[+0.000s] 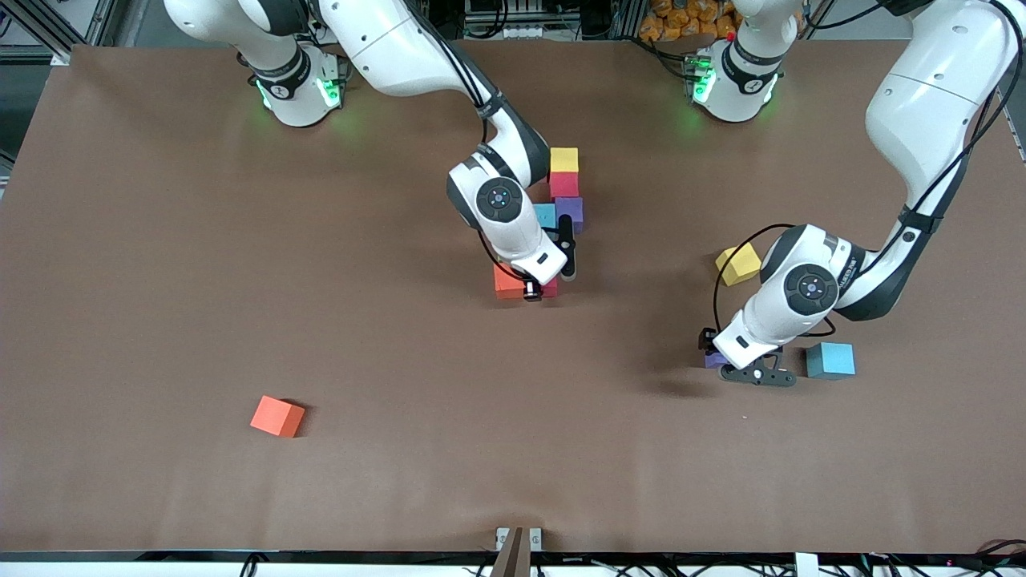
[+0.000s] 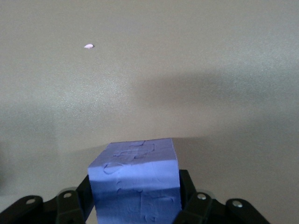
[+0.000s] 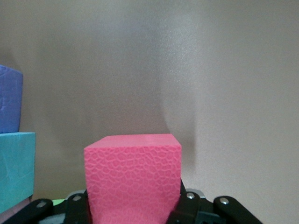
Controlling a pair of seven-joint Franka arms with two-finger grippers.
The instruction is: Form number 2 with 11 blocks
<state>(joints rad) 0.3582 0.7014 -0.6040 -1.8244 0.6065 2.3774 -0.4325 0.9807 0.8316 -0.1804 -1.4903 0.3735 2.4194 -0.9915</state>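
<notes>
The part-built number 2 lies mid-table: a yellow block [image 1: 563,159], a red block [image 1: 563,184], a light blue block [image 1: 545,215] and a purple block [image 1: 570,211], with an orange block [image 1: 506,282] nearer the front camera. My right gripper [image 1: 551,276] is shut on a pink block [image 3: 133,172] set down beside the orange one. The light blue block [image 3: 16,168] and purple block [image 3: 10,98] show at the edge of the right wrist view. At the left arm's end, my left gripper [image 1: 733,366] is down on the table, closing on a loose purple block [image 2: 135,177].
Loose blocks lie around: an orange one [image 1: 277,416] toward the right arm's end near the front camera, a yellow one [image 1: 738,263] and a light blue one [image 1: 830,360] beside the left gripper. A small white scrap [image 2: 88,45] lies on the brown table [image 1: 401,361].
</notes>
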